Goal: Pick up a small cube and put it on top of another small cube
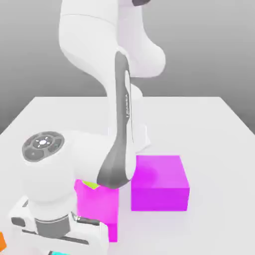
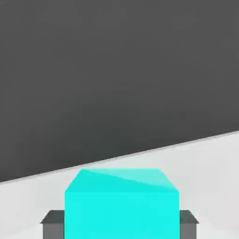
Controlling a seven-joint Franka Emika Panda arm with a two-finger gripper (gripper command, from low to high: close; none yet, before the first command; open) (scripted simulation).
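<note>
Your pincer [image 2: 119, 223] grips the cyan cube [image 2: 122, 203] between its dark fingers [image 2: 52, 223], low over the white tabletop [image 1: 60, 119]; in the exterior view, two magenta cubes [image 1: 160, 183] lie beyond the hand toward that view's right; carry it there.

The table [image 1: 209, 119] carries 2 large blocks side by side near its front. The larger block [image 1: 160, 183] lies toward the exterior view's right; the other block [image 1: 99, 206] sits just beside it on the exterior view's left and nearer the camera, partly behind the arm [image 1: 117, 144]. A small object [image 1: 90, 185] rests on top of that nearer block. In the hand view, a cube [image 2: 122, 205] sits between the 2 fingers [image 2: 52, 224], on or just above the table.
</note>
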